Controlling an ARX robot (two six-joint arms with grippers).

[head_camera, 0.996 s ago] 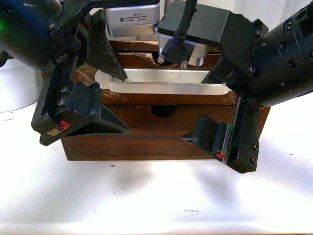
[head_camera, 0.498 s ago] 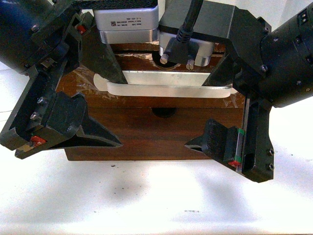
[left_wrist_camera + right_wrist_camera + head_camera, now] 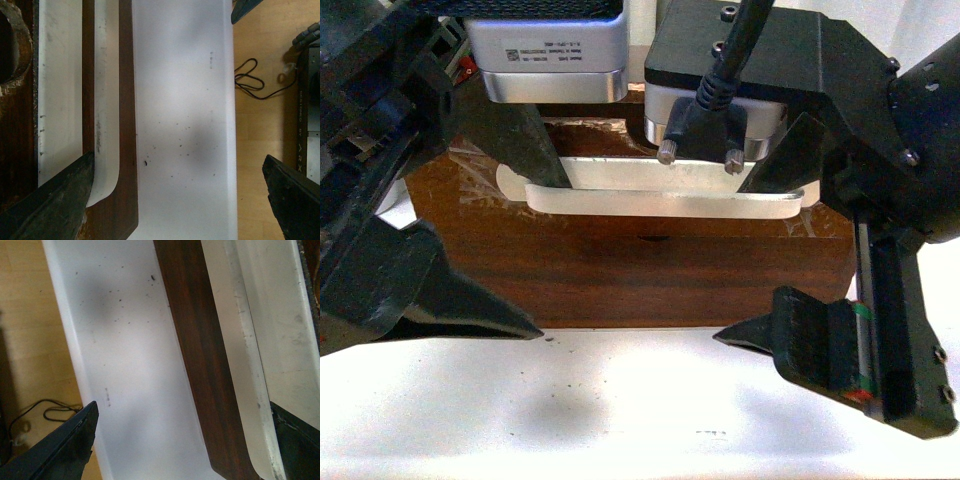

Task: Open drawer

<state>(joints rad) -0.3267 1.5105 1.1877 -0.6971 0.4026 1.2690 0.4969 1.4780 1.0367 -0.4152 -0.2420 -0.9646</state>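
The dark brown drawer (image 3: 640, 270) fills the middle of the front view, its wide white handle (image 3: 660, 195) taped across its upper front. My left gripper (image 3: 545, 255) is open, with one finger at the handle's left end and the other low in front of the drawer face. My right gripper (image 3: 738, 262) is open in the same way at the handle's right end. The left wrist view shows the handle (image 3: 107, 100) and drawer front (image 3: 127, 150) between my left gripper's (image 3: 175, 200) jaws. The right wrist view shows the handle (image 3: 240, 365) and drawer front (image 3: 200, 365) inside my right gripper (image 3: 180, 440).
The drawer stands over a white table (image 3: 640, 410). The table's edge (image 3: 227, 125) and a wooden floor (image 3: 260, 140) with a black cable (image 3: 255, 80) show in the left wrist view. The cable (image 3: 40, 412) also shows in the right wrist view.
Both grippers have drawn back toward the camera with fingers at the handle. The drawer front has come forward with them and now hides nearly all of the notch in the panel below it.
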